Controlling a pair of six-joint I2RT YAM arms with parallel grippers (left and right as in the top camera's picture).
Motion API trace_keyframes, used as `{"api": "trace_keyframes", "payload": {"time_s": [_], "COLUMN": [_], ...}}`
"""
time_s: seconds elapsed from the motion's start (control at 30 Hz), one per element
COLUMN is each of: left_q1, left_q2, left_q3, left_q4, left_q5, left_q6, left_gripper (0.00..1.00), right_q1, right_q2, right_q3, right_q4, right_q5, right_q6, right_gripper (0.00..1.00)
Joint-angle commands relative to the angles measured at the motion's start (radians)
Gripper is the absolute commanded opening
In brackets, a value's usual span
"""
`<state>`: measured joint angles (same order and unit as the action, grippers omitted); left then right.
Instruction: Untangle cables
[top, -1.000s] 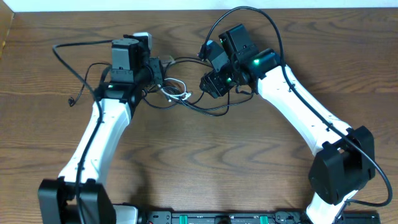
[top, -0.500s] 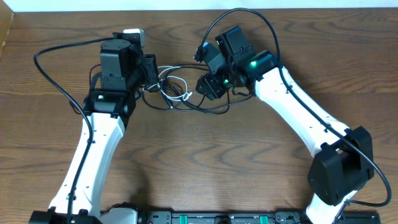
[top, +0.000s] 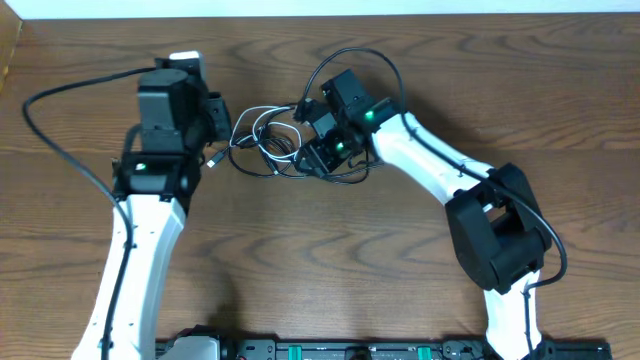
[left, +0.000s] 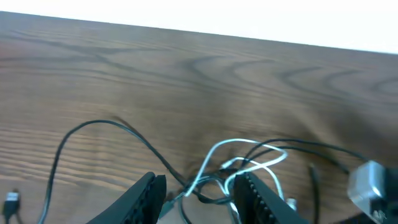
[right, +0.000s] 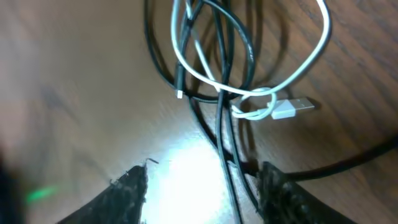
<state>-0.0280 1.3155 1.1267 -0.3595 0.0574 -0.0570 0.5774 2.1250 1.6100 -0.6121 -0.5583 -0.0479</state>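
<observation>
Tangle (top: 265, 140) sits toward the back of the counter (top: 330, 270), right between the two arms. Left jaws are spread, with white and black strands lying on the counter well below and nothing pinched that I can see. Right jaws are spread as well, low over the knot, with a black strand running up between the fingers (right: 127, 193) untouched.

Look at that knot from the right wrist: the white cord (right: 318, 53) loops around the black cords (right: 245, 50), cinches into a small ring, and its plug (right: 297, 107) pokes out free to one side. From the left wrist, one black strand (left: 93, 123) arcs off alone across the counter.

My read on handling: these are light, limp and slick. They'll follow any tug and drag their neighbours along, so a hard pull would likely just tighten that ring. A thin strand could slide through the jaws. The best hold looks like the white plug, or the cord just behind it, where there's something stiff to bite. The other jaws could pin the black bundle while the plug is fed back through the loop.
</observation>
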Motion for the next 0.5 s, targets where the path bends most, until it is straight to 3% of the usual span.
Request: {"api": "trace_keyframes", "payload": {"time_s": [0.0, 0.1, 0.13, 0.27, 0.47], "left_q1": [0.027, 0.027, 0.028, 0.028, 0.028], "left_q2": [-0.044, -0.05, -0.049, -0.048, -0.048], "left_q3": [0.051, 0.051, 0.051, 0.051, 0.051], "left_q4": [-0.003, -0.003, -0.003, -0.003, -0.006], "left_q5": [0.191, 0.193, 0.192, 0.189, 0.171], "left_q6": [-0.027, -0.026, -0.026, -0.027, -0.027], "left_gripper": [0.42, 0.42, 0.43, 0.42, 0.42], "right_q1": [-0.072, -0.092, -0.09, -0.033, -0.007], "right_q2": [-0.012, -0.012, -0.012, -0.012, -0.012], "right_q3": [0.036, 0.069, 0.11, 0.239, 0.325], "right_q4": [-0.056, -0.16, -0.249, -0.377, -0.4], "right_q5": [-0.214, -0.218, -0.153, 0.247, 0.222], "right_q6": [-0.176, -0.342, -0.465, -0.653, -0.806], "right_gripper": [0.5, 0.52, 0.59, 0.69, 0.82]}}
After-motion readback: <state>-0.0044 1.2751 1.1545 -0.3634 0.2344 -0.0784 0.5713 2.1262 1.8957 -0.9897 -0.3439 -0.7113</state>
